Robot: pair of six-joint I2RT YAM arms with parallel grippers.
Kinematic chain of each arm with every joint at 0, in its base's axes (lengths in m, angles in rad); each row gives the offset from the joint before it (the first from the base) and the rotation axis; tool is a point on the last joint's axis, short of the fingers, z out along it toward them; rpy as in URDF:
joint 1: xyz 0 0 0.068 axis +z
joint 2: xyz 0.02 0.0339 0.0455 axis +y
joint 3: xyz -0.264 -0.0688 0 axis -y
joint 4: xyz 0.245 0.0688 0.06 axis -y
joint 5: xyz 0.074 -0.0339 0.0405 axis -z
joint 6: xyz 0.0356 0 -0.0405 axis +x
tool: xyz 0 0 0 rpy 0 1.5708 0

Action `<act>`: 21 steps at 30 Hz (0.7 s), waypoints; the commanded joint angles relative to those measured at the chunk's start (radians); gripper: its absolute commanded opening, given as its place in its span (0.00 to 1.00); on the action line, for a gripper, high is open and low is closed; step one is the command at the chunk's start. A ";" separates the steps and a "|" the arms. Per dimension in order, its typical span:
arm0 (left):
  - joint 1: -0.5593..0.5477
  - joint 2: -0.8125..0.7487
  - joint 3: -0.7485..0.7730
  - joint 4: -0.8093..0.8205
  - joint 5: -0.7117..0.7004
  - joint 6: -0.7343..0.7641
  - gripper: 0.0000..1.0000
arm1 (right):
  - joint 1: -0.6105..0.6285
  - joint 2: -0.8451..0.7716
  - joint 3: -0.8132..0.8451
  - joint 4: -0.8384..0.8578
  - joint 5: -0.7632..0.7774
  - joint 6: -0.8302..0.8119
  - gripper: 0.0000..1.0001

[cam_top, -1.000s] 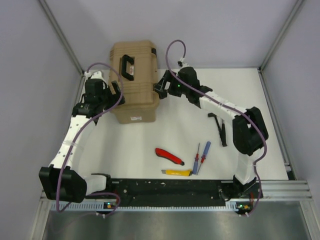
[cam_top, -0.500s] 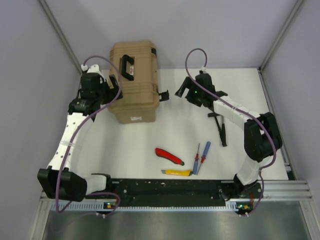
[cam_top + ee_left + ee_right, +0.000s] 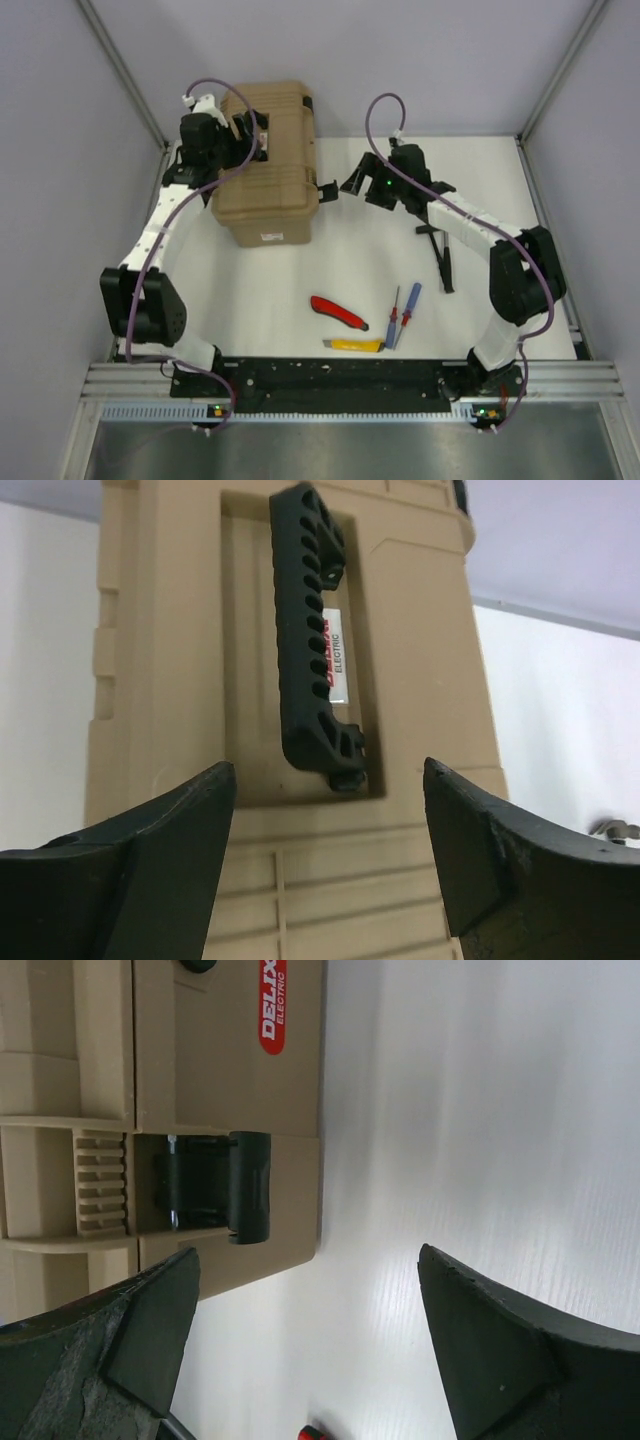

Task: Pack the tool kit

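Tan ribbed plastic toolbox [image 3: 275, 195], perforated black handle [image 3: 305, 630]

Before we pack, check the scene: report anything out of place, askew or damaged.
Only the latch on the closed toolbox's side stands out: it juts outward, apparently unclipped. The hammer, red knife, yellow knife and screwdrivers lie loose on the table, unpacked. No damage shows.

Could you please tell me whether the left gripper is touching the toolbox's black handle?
Apart. The left wrist view shows the left gripper open, its jaws either side of the handle, with the tan toolbox showing in both gaps.
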 commanded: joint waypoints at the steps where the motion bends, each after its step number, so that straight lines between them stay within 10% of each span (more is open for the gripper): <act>1: 0.000 0.085 0.077 0.099 0.030 -0.026 0.75 | -0.016 -0.030 0.056 0.030 -0.035 -0.042 0.88; 5: -0.001 0.139 0.097 0.126 0.070 -0.057 0.55 | -0.036 -0.003 0.073 0.035 -0.056 -0.033 0.88; 11: -0.001 0.153 0.104 0.105 0.090 -0.069 0.00 | -0.073 0.135 0.159 0.163 -0.188 0.057 0.90; 21: -0.006 0.046 0.059 -0.042 0.116 -0.095 0.00 | -0.105 0.396 0.338 0.502 -0.332 0.361 0.94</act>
